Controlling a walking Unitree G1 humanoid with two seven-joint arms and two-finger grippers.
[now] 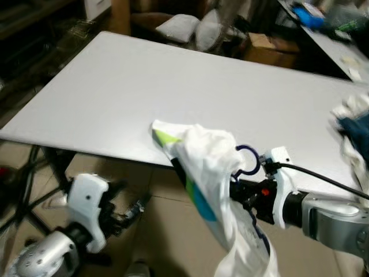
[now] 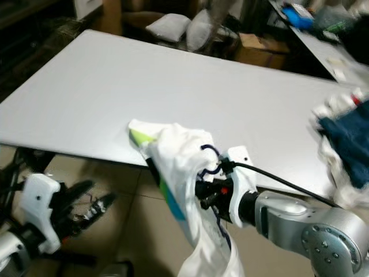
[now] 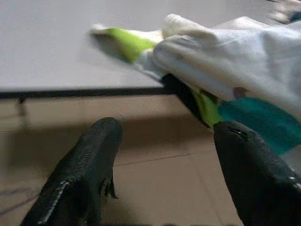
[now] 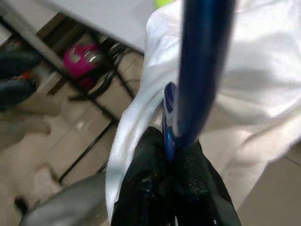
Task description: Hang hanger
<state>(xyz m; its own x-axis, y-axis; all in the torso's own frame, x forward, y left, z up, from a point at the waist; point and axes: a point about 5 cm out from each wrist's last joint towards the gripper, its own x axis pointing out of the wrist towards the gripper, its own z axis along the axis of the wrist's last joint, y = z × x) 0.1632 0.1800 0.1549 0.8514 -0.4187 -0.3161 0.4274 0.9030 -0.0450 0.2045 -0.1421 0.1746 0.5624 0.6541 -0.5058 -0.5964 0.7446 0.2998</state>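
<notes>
At the white table's (image 1: pixel 115 92) edge, right gripper (image 4: pixel 175 155) pinches the blue hanger (image 1: pixel 248 158); left gripper (image 3: pixel 164 155) hangs wide.

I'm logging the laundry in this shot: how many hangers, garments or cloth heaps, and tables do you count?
Hangers: 1, the blue hanger, held by the right gripper
Garments or heaps: 2, white shirt, blue-and-white clothes pile
Tables: 2, white table, cluttered table at the back right
Total: 5

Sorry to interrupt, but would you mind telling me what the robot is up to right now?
The robot's right hand is shut on a dark blue hanger carrying a white garment with green and teal patches. The garment's top rests on the near edge of the grey table while the rest hangs toward the floor. The left hand is open and empty, low in front of the table. More crumpled clothes lie at the table's right end.
</notes>
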